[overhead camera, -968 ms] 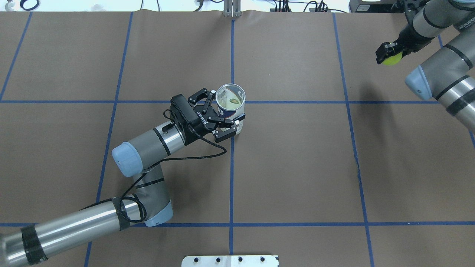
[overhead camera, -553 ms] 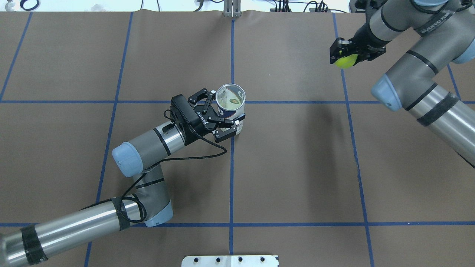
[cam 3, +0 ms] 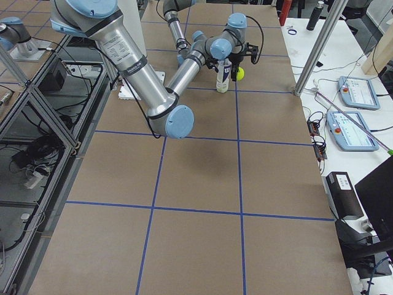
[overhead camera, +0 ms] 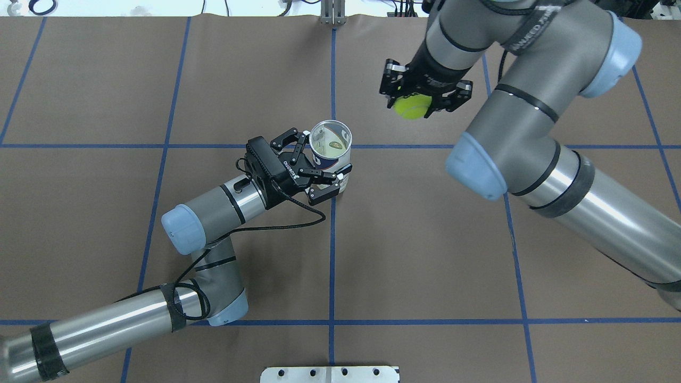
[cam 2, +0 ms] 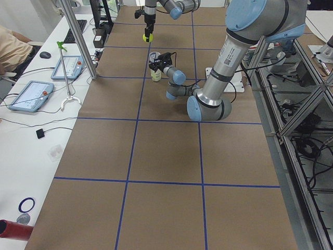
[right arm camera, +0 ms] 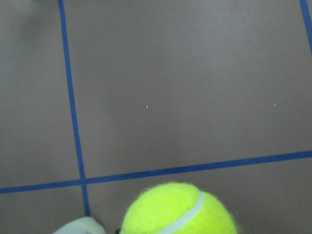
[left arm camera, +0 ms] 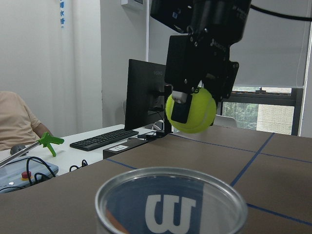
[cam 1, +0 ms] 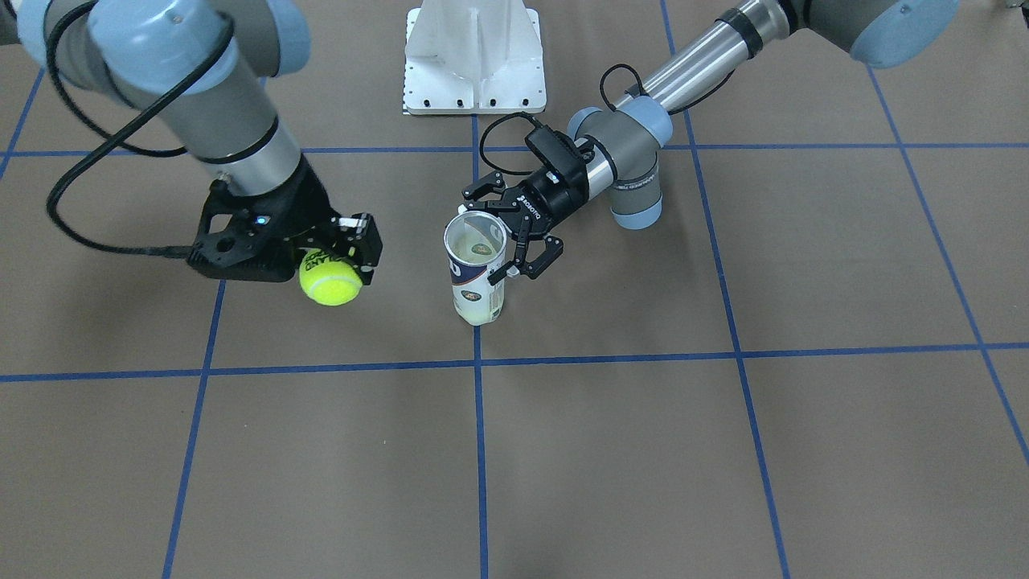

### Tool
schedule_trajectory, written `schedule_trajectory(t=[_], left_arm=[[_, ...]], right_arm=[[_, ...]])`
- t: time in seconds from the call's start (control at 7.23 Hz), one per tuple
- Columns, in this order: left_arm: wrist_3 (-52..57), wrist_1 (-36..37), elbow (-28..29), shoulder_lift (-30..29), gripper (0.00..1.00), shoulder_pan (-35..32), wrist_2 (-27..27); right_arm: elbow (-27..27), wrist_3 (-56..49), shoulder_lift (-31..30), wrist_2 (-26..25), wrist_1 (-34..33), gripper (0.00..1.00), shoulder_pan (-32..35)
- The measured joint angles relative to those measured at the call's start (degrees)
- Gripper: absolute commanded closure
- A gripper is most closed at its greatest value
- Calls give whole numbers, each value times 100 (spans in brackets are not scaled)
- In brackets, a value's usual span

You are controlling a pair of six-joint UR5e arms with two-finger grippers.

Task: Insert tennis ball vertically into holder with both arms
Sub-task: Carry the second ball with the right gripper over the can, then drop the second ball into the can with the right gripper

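The right gripper (cam 1: 334, 259) has swung in closer, clamping a yellow tennis ball (cam 1: 329, 281) beneath it. It is now near the clear tennis-ball can (overhead camera: 331, 139), standing upright between the left gripper (overhead camera: 324, 154) fingers.

left arm (overhead camera: 210, 208) stretched low with elbow bent, wrist level, left gripper (overhead camera: 325, 152) open sideways round the holder (overhead camera: 332, 141), right arm (overhead camera: 532, 114) raised and angled inward, right gripper (overhead camera: 419, 100) pointing down, pinching a tennis ball (overhead camera: 410, 108)
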Motion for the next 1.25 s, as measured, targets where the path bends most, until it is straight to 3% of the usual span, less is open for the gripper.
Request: schedule_trajectory(t=[0.28,0.55,0.69,0.83,0.97,1.25], left_arm=[[0,9,9,-5,1,7,0],[0,32,12,-8,1,16,0],[0,35,12,-8,1,17,0],[0,36,12,-8,1,22,0],[0,36,12,-9,1,23,0],[0,36,12,-9,1,23,0]], right_arm=[[50,287,685,-448,-877,71,-463],[21,467,940,-693,-1101,70,-715],[-39,557,1065,-759,-1110,57,-807],[-132,619,1167,-838,-1098,43,-888],[-225,643,1221,-904,-1051,8,-938],[-313,644,1247,-980,-952,2,-971]])
